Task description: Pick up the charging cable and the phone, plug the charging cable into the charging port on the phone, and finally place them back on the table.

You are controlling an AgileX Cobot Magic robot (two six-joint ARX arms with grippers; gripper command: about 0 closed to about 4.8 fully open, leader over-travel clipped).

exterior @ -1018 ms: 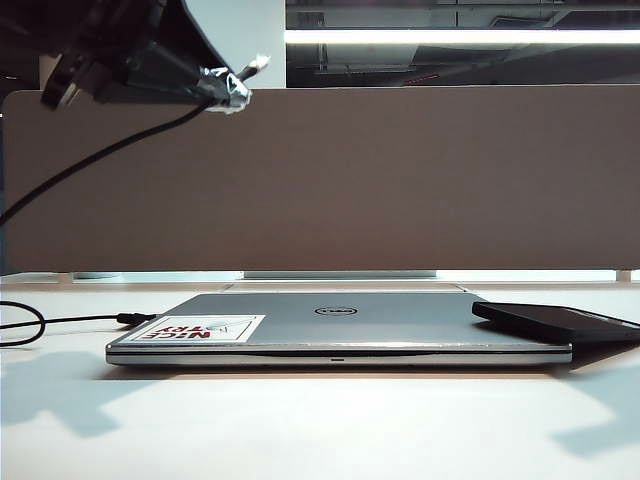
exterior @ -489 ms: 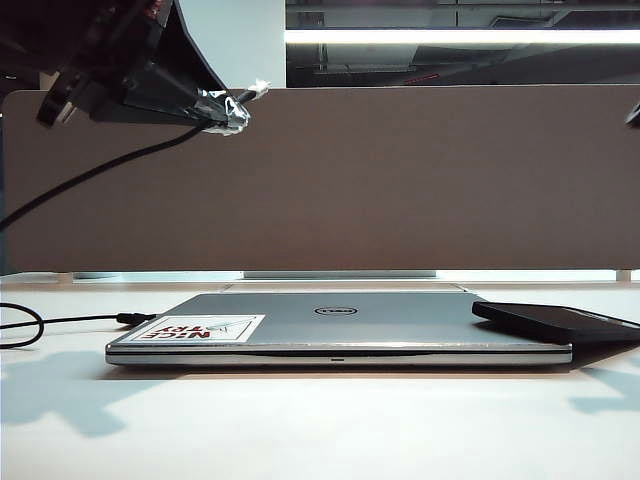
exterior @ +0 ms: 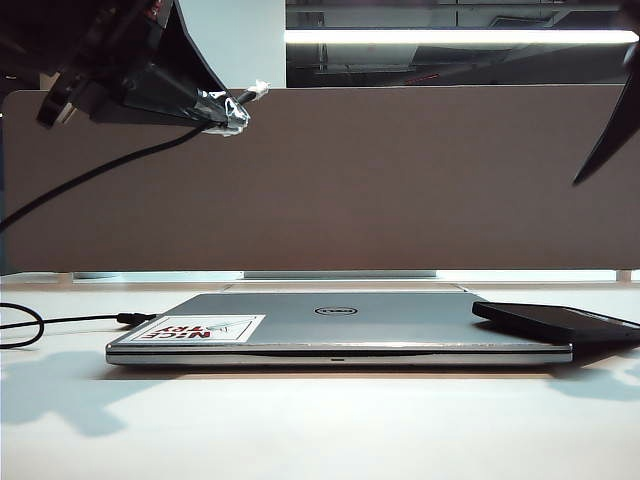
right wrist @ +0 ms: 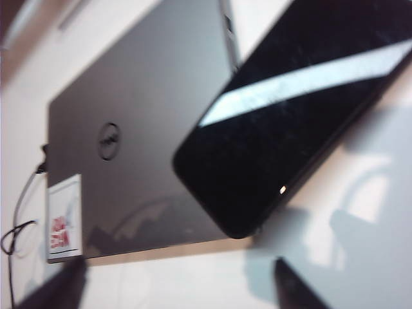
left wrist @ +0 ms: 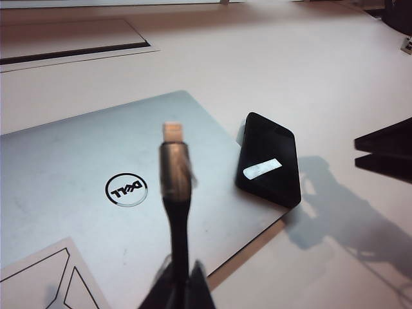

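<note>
Right hand [exterior: 232, 108] above phone [exterior: 560, 322]

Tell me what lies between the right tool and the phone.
Nothing: in the right wrist view the open right tool hangs above the phone, with only bare white table in the gap.

Right end effector [exterior: 610, 130] cut off at the exterior view's edge

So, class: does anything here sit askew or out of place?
Yes. The phone lies crooked, propped on the closed laptop's corner, tilted rather than flat on the table. Left gripper holds the charging cable aloft; right gripper hovers open.
</note>
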